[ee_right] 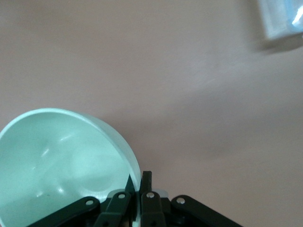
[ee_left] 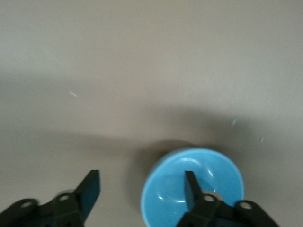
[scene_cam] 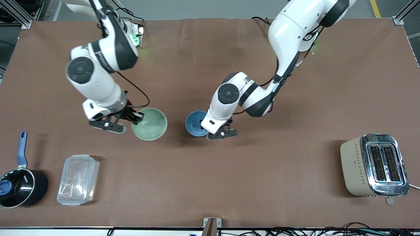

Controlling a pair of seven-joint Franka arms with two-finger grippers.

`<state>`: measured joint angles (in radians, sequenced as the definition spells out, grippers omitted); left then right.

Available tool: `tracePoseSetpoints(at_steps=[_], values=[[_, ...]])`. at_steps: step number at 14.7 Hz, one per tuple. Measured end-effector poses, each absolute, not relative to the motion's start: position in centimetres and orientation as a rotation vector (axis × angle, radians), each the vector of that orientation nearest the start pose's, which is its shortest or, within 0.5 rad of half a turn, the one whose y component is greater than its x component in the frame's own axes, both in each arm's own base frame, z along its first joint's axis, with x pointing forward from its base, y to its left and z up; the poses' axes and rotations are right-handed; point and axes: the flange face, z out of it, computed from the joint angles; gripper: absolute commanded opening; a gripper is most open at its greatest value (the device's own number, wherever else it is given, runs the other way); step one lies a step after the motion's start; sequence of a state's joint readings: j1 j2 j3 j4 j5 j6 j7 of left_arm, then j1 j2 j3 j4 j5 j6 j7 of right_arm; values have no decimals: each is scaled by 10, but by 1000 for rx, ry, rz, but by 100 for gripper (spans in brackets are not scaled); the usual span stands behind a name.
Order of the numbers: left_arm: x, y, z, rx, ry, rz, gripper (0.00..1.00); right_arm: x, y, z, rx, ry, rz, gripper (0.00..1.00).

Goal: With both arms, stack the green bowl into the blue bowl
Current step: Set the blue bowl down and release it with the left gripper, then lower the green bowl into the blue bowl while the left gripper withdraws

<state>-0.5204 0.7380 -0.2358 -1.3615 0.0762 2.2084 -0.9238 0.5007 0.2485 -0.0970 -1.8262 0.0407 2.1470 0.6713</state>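
Note:
The green bowl (scene_cam: 150, 124) is held tilted in the air over the middle of the table, toward the right arm's end. My right gripper (scene_cam: 136, 118) is shut on its rim. In the right wrist view the fingers of the right gripper (ee_right: 140, 178) pinch the rim of the green bowl (ee_right: 61, 156), one inside and one outside. The blue bowl (scene_cam: 194, 123) stands beside the green bowl, toward the left arm's end. My left gripper (scene_cam: 213, 130) is low over it and open. In the left wrist view the left gripper (ee_left: 142, 183) straddles the rim of the blue bowl (ee_left: 215, 172), one finger over the inside, one outside.
A black saucepan with a blue handle (scene_cam: 19, 186) and a clear lidded container (scene_cam: 78, 180) stand near the front edge at the right arm's end. A beige toaster (scene_cam: 374, 165) stands near the front edge at the left arm's end. The container also shows in the right wrist view (ee_right: 281, 19).

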Motion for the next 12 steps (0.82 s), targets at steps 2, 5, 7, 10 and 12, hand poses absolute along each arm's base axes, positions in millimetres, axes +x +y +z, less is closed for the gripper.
tracePoseSetpoints(at_steps=[2,5,7,10,12], values=[[596,-438,352,-3239,-335,-93,100,567,293,379,-3047,492,-89,0],[627,-355,418,-3185,-271,-127,100,549,345,345,-3005,550,-68,0],[640,-303,454,-3163,-224,-132,100,541,363,332,-2969,580,-39,0],[642,-230,502,-3120,-140,-88,100,531,381,318,-2958,594,-12,0],[636,-186,534,-3097,-70,-56,100,530,384,306,-2959,601,-14,0]])
